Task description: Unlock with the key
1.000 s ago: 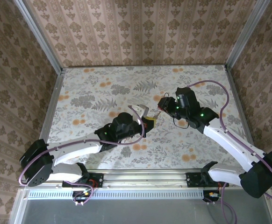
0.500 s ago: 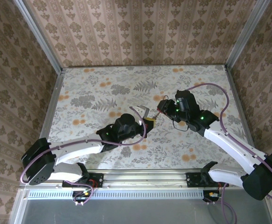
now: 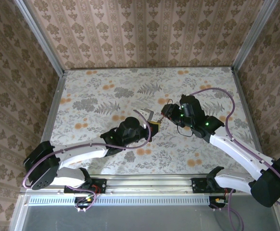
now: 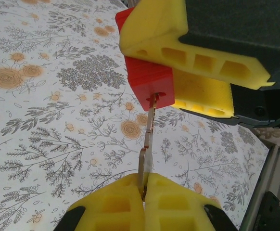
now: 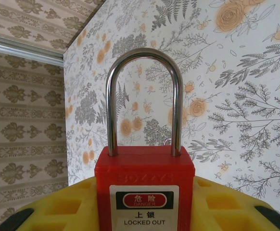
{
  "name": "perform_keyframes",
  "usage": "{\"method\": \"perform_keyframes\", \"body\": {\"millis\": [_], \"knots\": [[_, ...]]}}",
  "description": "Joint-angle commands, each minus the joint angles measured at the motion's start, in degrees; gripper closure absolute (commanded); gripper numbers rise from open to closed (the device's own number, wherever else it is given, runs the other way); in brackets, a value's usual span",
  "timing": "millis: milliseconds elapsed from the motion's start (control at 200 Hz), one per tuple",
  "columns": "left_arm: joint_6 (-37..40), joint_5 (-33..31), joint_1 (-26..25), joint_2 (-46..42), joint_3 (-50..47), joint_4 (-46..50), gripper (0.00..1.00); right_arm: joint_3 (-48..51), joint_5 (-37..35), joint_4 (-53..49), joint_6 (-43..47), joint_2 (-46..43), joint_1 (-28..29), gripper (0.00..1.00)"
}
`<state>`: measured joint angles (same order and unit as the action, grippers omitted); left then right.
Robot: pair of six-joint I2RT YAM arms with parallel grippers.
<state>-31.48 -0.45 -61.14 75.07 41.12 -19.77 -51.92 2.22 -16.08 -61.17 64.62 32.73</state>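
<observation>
A red padlock (image 5: 145, 187) with a steel shackle (image 5: 144, 55) sits upright between the yellow pads of my right gripper (image 5: 145, 204), which is shut on its body. The shackle is seated in both holes. In the left wrist view the padlock (image 4: 147, 79) hangs above the table with its bottom face toward me. The thin metal key (image 4: 147, 139) is pinched by its head in my left gripper (image 4: 144, 185), which is shut on it. The key's tip sits in the keyhole at the padlock's bottom. From above, both grippers (image 3: 152, 126) (image 3: 166, 111) meet at mid-table.
The floral tablecloth (image 3: 101, 96) covers the table, ringed by a metal frame (image 3: 53, 110) and patterned walls. The two arms reach in from the near edge, their purple cables looping beside them.
The right arm has shifted slightly left and down toward the left gripper, bringing the padlock closer onto the key. Both grips are unchanged.
</observation>
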Motion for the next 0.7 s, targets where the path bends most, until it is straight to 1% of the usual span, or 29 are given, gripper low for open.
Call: {"method": "perform_keyframes", "body": {"millis": [0, 135, 210, 340, 425, 695], "knots": [[-1.52, 0.16, 1.06, 0.42, 0.09, -2.87, 1.00, 1.11, -0.31, 2.00, -1.16, -1.33, 1.10, 0.97], [-1.78, 0.36, 1.33, 0.95, 0.36, -2.99, 1.00, 1.62, -0.35, 2.51, -1.30, -1.52, 1.59, 0.97], [-2.54, 0.91, 1.66, 1.19, -0.28, -4.93, 1.00, 2.04, -0.17, 2.89, -1.40, -1.43, 1.87, 0.97], [-4.02, 4.01, 2.31, 1.79, -0.87, -8.06, 1.00, 2.92, 0.02, 3.84, -1.83, -1.34, 2.07, 0.97], [-4.82, 7.18, 3.03, 2.18, -1.43, -10.90, 1.00, 3.53, 0.40, 4.99, -1.82, -1.59, 2.14, 0.98], [-10.27, 11.47, 6.16, 2.98, -4.29, -17.19, 1.00, 5.12, 2.16, 8.40, -0.15, -1.78, 2.07, 0.98]]}}
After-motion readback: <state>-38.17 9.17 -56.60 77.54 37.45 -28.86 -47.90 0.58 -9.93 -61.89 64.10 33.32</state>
